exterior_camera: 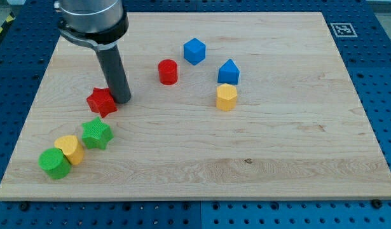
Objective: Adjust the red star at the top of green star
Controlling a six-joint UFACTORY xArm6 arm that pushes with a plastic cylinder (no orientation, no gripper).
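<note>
The red star (pixel 101 101) lies on the wooden board at the view's left. The green star (pixel 96 133) lies just below it, a small gap apart. My tip (pixel 122 99) rests on the board right next to the red star's right side, touching or nearly touching it. The dark rod rises from there to the arm's body at the view's top left.
A yellow block (pixel 70 149) and a green cylinder (pixel 54 163) sit lower left of the green star. A red cylinder (pixel 168 72), a blue cube (pixel 194 51), a blue block (pixel 228 72) and a yellow hexagonal block (pixel 226 97) sit mid-board. The board's left edge (pixel 30 114) is near.
</note>
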